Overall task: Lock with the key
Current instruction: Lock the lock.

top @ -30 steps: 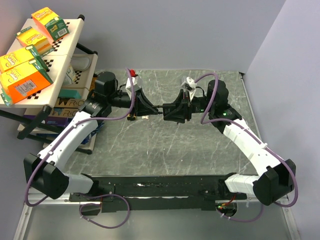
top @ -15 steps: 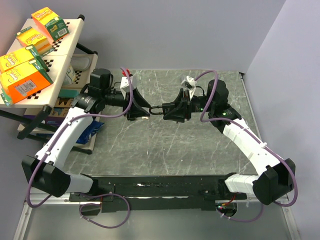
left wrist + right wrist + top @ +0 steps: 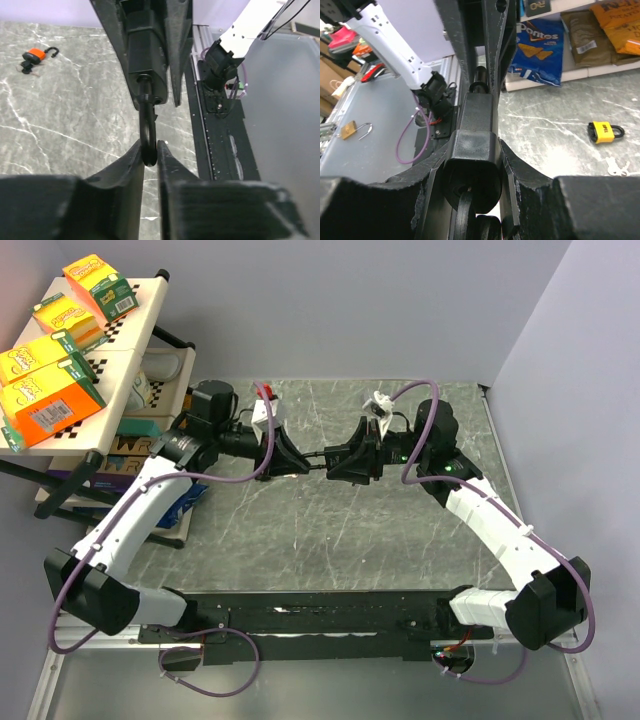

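Above the desk (image 3: 330,530), the right hand (image 3: 475,150) grips the body of the black padlock (image 3: 145,50), while the left hand (image 3: 149,170) pinches narrowly on its shackle (image 3: 148,140), holding the lock in the air between them.

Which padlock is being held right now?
The black padlock, held between the left end effector and right end effector; the orange padlock and yellow padlock lie on the table.

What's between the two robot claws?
A black padlock: the left claw pinches its loop, the right claw holds its body, seen in the left wrist view.
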Tool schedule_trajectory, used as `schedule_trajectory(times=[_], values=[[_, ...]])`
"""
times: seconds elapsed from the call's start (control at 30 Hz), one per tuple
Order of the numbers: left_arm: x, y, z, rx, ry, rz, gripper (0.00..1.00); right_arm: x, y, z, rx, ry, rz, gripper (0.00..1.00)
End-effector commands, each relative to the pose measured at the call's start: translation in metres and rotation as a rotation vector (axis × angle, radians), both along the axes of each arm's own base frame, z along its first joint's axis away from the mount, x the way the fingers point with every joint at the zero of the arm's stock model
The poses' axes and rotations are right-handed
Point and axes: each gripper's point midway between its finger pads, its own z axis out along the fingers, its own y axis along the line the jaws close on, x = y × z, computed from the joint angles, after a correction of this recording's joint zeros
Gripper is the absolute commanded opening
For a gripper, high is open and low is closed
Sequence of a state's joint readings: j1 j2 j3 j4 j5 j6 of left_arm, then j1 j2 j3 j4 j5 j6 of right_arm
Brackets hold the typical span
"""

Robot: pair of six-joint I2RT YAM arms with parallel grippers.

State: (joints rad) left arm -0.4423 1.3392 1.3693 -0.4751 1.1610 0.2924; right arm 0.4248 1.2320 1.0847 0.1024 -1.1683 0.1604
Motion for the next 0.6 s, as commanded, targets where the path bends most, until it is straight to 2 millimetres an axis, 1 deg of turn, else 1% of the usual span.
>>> schedule_trajectory(times=[0.0,0.03,0.07,0.2,0.23,0.3,0.4,0.57], values=[[-0.007,-0.004,0.009,-0.027,-0.024,-0.036,0.13,-0.004,-0.002,0.025,0.057,-0.116,0.015,0.0],[-0.007,-0.004,0.009,-0.027,-0.024,-0.036,0.05,-0.005,-0.002,0.026,0.057,-0.119,0.016,0.0],[-0.007,-0.004,0.009,-0.028,-0.02,-0.041,0.01,-0.006,-0.002,0.026,0.057,-0.121,0.021,0.0],[-0.013,-0.007,0.019,-0.048,-0.017,-0.079,0.01,-0.008,0.001,0.021,0.042,-0.141,0.041,0.0],[-0.015,-0.008,0.021,-0.052,-0.015,-0.089,0.01,-0.009,0.003,0.02,0.038,-0.169,0.049,0.0],[-0.018,-0.01,0.023,-0.055,-0.004,-0.105,0.01,-0.01,0.005,0.016,0.029,-0.172,0.056,0.0],[-0.024,-0.012,0.027,-0.063,0.008,-0.127,0.01,-0.007,0.006,0.016,0.026,-0.189,0.055,0.0],[-0.028,-0.015,0.031,-0.076,0.045,-0.15,0.01,-0.005,0.01,0.017,0.031,-0.207,0.063,0.0]])
